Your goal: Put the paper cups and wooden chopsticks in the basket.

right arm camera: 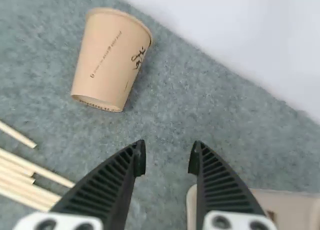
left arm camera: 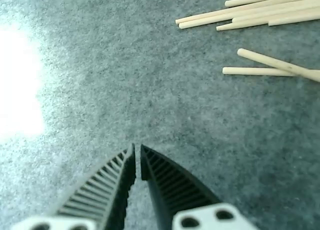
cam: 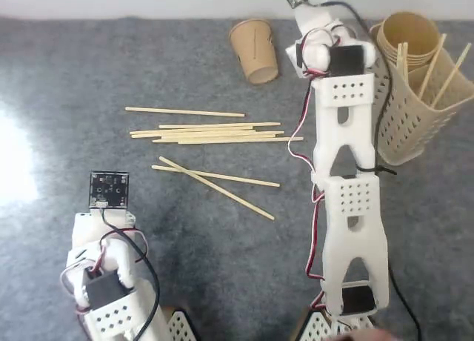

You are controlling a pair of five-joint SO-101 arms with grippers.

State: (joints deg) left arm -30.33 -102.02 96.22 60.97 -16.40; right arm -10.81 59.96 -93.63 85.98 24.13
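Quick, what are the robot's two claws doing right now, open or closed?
Left gripper: closed, holding nothing.
Right gripper: open, holding nothing.

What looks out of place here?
One cup lies tipped on its side on the mat, outside the basket. Loose chopsticks are strewn across the mat, two of them crossed.

The chopsticks (left arm camera: 260, 11) run past the left wrist view's edge.
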